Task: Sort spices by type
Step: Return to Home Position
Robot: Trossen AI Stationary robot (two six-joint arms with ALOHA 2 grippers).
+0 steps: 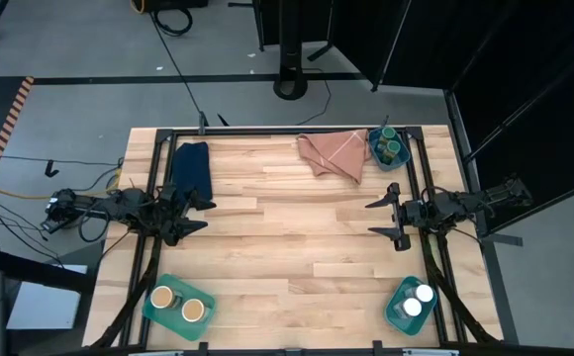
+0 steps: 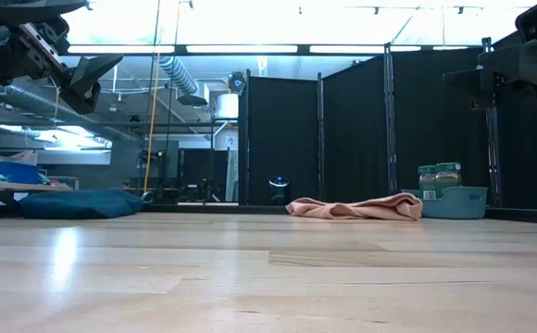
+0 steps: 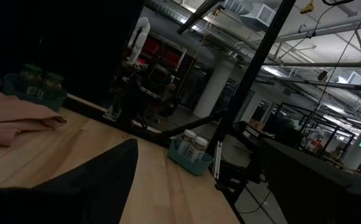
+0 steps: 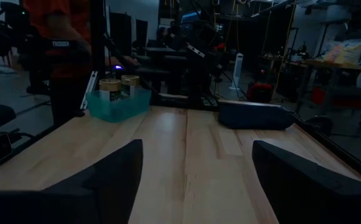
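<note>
Left gripper — jaws apart, empty, raised at table left edge | right gripper — same, right edge

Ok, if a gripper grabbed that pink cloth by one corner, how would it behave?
Probably floppy: the pink cloth lies in soft folds, so it would likely drape and unfold. It looks thin, so likely light. It lies beside the bin, so dragging might nudge that.

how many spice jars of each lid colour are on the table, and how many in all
tan-brown-lid jars: 2
white-lid jars: 2
green-lid jars: 2
total: 6
</note>
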